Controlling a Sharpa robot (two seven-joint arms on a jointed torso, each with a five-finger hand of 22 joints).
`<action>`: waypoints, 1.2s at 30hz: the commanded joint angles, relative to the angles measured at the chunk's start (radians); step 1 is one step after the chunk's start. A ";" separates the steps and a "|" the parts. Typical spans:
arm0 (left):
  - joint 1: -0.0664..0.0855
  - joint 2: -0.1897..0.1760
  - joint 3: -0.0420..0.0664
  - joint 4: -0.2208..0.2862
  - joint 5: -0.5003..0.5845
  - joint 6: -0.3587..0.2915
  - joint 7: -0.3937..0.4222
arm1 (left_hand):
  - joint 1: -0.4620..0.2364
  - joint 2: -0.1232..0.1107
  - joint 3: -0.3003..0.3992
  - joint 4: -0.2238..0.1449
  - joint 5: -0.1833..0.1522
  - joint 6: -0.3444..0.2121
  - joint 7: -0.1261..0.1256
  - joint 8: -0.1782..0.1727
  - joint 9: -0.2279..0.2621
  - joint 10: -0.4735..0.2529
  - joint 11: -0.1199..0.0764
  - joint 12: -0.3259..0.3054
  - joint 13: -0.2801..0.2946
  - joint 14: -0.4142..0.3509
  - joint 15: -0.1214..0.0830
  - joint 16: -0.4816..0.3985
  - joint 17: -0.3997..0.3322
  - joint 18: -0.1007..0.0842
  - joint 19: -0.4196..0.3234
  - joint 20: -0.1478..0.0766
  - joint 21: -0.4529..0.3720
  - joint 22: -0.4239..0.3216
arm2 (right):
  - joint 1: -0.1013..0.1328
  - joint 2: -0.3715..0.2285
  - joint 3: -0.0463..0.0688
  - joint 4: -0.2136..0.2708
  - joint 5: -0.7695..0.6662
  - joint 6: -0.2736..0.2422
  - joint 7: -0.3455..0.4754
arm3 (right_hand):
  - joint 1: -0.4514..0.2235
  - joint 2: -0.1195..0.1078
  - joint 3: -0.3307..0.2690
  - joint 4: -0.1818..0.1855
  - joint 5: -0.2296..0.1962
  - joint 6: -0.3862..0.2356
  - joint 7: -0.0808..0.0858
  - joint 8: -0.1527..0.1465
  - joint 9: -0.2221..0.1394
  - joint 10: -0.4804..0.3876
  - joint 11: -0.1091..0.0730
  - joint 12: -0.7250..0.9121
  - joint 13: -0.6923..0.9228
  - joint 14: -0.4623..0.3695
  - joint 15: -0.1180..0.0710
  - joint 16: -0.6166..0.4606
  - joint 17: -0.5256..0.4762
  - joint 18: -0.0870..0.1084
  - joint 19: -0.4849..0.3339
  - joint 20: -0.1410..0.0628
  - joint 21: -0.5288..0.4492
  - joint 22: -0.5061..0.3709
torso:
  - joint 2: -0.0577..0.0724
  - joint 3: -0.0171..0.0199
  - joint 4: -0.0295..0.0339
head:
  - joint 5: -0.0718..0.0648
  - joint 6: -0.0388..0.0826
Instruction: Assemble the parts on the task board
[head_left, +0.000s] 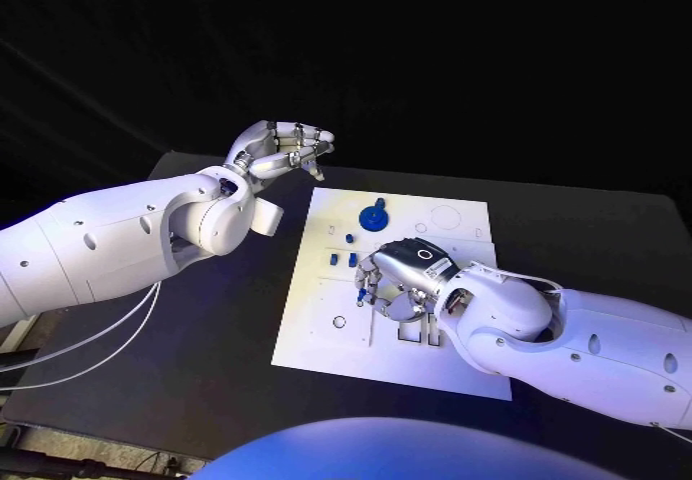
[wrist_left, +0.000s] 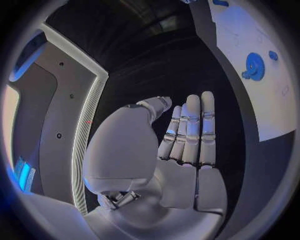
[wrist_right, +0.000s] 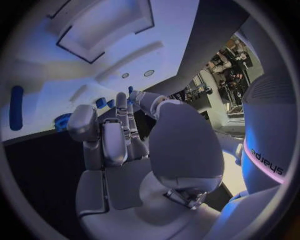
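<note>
The white task board (head_left: 329, 300) lies mid-table. A blue gear (head_left: 374, 217) stands near its far edge, and small blue parts (head_left: 351, 238) sit just in front of the gear. My right hand (head_left: 401, 285) hovers well above the board's middle with its fingers curled down. A slim blue part (head_left: 362, 297) shows beside its fingertips. In the right wrist view, thumb and fingers (wrist_right: 119, 132) close in near small blue parts (wrist_right: 100, 102) and the gear (wrist_right: 62, 121); I cannot tell whether they pinch anything. My left hand (head_left: 281, 148) is raised off the board's far left corner and holds nothing.
Rectangular recesses (head_left: 414, 333) and small round holes (head_left: 339, 322) mark the board's near part. A long blue part (wrist_right: 17, 107) lies on the board. In the left wrist view, the gear (wrist_left: 254, 65) and the board (wrist_left: 275, 115) lie off to the side of my left hand (wrist_left: 184, 150).
</note>
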 joint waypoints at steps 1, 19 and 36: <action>0.000 0.004 0.000 0.000 -0.006 0.018 0.002 | 0.007 0.002 -0.002 -0.002 0.005 -0.009 0.000 -0.005 -0.002 -0.009 0.002 -0.002 -0.001 -0.009 0.002 -0.007 -0.001 0.012 -0.006 0.003 -0.004 -0.001 | -0.005 0.006 0.000 -0.013 -0.029 -0.005 0.003 | -0.008 0.000 -0.007 0.001 -0.005 0.001 0.002 0.006 0.002 0.004 0.001 -0.007 0.001 0.015 -0.008 -0.005 0.000 -0.007 0.008 -0.002 0.000 0.001 | 0.001 -0.0008 0.0016 | 0.008 -0.005; 0.000 0.008 0.000 -0.003 -0.009 0.022 -0.003 | 0.007 0.002 -0.002 -0.002 0.005 -0.009 0.000 -0.005 -0.002 -0.009 0.002 -0.002 -0.001 -0.009 0.002 -0.007 -0.001 0.012 -0.006 0.003 -0.004 -0.001 | -0.017 0.019 -0.004 -0.036 -0.031 0.002 0.002 | -0.009 0.001 -0.009 0.002 -0.005 0.000 0.003 0.005 0.002 0.004 0.001 -0.008 0.002 0.015 -0.007 -0.004 0.001 -0.007 0.009 -0.002 0.000 0.002 | 0.002 0.0004 0.0006 | 0.020 -0.018; 0.001 0.008 0.000 -0.004 -0.012 0.025 -0.007 | 0.008 0.002 -0.003 -0.003 0.005 -0.010 0.000 -0.005 -0.002 -0.010 0.002 -0.001 -0.002 -0.009 0.002 -0.008 -0.001 0.012 -0.006 0.003 -0.005 -0.002 | -0.023 0.028 -0.005 -0.046 -0.027 0.014 0.003 | -0.010 0.001 -0.011 0.003 -0.005 -0.002 0.003 0.004 0.002 0.003 0.002 -0.009 0.003 0.016 -0.007 -0.003 0.003 -0.007 0.009 -0.001 -0.001 0.001 | 0.000 0.0008 0.0002 | 0.022 -0.018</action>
